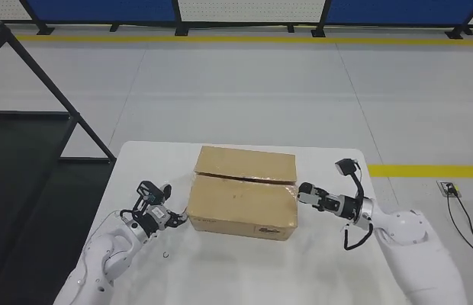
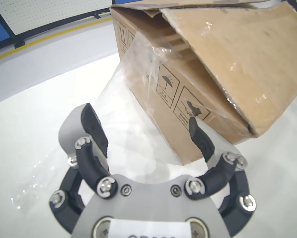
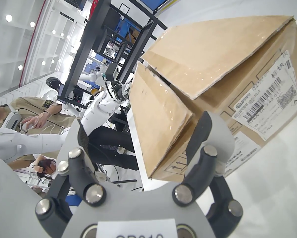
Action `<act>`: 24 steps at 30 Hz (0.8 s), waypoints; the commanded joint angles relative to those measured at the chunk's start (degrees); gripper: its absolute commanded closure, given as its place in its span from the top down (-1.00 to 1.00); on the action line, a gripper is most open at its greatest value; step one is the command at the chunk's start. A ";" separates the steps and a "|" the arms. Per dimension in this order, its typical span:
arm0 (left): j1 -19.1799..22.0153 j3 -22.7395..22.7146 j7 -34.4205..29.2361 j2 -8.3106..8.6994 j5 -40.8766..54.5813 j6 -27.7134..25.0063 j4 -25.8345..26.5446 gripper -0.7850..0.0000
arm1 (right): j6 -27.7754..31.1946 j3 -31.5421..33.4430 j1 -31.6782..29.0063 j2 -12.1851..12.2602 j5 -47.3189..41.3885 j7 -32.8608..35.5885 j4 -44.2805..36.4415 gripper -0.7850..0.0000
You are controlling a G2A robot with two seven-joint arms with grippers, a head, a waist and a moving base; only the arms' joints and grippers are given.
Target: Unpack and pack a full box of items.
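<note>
Currently | cardboard box (image 1: 242, 192): flaps (image 2: 227, 50) ajar, tape (image 2: 148, 58) peeling | left gripper (image 2: 139, 113), right gripper (image 3: 142, 121): spread, empty

cardboard box (image 1: 242, 192) | brown, upright, middle of worktop (image 1: 244, 274) | two top flaps (image 1: 244, 162) folded down, unsealed, gaping at the ends | loose clear tape (image 2: 141, 55) hanging off one end | white label (image 3: 267, 97) on right end

On box (image 1: 244, 202), handling pictograms (image 2: 167, 85) and barcode label (image 3: 267, 95)
</note>
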State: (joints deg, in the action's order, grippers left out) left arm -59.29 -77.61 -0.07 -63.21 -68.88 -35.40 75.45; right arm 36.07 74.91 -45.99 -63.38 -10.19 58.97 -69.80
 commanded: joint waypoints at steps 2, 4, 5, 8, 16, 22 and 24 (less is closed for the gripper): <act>-0.28 -0.07 0.16 0.03 0.22 0.22 0.18 1.00 | 0.39 -0.60 0.34 -0.04 -2.86 1.26 0.19 1.00; -0.39 -0.50 0.18 0.08 0.78 0.67 -0.28 1.00 | 0.92 -0.80 0.82 -0.04 -4.88 2.35 1.06 1.00; -0.37 -0.76 0.14 0.11 1.11 0.79 -0.67 1.00 | 1.48 -0.95 1.01 -0.05 -6.01 3.00 1.41 1.00; -0.19 -1.75 0.07 0.22 2.40 1.16 -1.92 1.00 | 2.96 -0.98 1.46 0.04 -9.26 5.17 2.60 1.00; 0.22 -3.78 0.94 0.17 8.14 3.20 -1.31 1.00 | 1.43 -2.81 -1.36 2.10 -16.18 7.84 -6.35 1.00; -1.23 -4.87 1.46 0.55 9.41 -0.84 1.97 1.00 | 1.77 -4.18 -5.53 5.78 -16.58 7.51 -14.51 1.00; -2.26 -5.58 1.92 0.84 9.36 -3.61 3.13 1.00 | 2.67 -4.99 -6.72 7.17 -14.95 6.61 -16.03 1.00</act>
State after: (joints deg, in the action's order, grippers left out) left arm -60.99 -82.79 1.58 -62.52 -59.46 -37.41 77.99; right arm 38.25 70.32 -52.16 -56.91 -26.04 66.07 -85.19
